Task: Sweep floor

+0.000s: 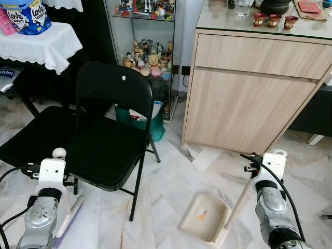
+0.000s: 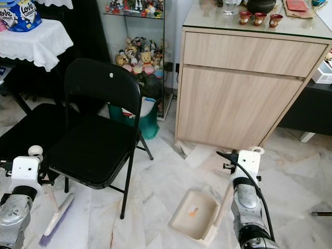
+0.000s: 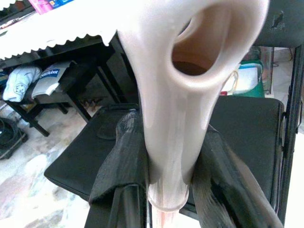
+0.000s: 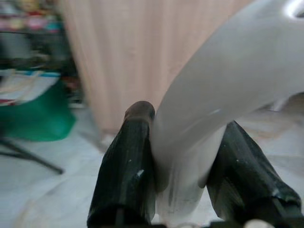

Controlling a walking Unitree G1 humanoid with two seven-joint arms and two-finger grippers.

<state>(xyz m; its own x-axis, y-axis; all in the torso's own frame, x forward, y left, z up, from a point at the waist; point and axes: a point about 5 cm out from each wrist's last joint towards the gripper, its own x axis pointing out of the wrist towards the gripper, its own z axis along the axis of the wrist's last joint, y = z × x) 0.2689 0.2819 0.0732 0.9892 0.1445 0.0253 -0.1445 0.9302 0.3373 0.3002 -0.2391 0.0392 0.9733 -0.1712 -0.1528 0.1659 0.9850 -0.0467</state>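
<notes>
Broom (image 2: 56, 215): light, stiff plastic with soft purple bristles resting on the marble floor (image 1: 166, 197) beside the folding chair (image 1: 106, 135); your left gripper (image 3: 164, 183) has both fingers closed on the smooth handle just under its hanging loop, likely a slippery hold, so grip firmly. Dustpan (image 1: 204, 218): thin, light, probably flexing under load, lying flat on the floor with an orange-and-white label inside, its upright handle pinched between the fingers of your right gripper (image 4: 183, 183). Obstacles: chair legs close to the broom, wooden cabinet (image 1: 249, 98) behind the pan, green bin (image 1: 148, 122) beyond.

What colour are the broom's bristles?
Purple, on the broom by the chair; clearest in the right eye view.
</notes>
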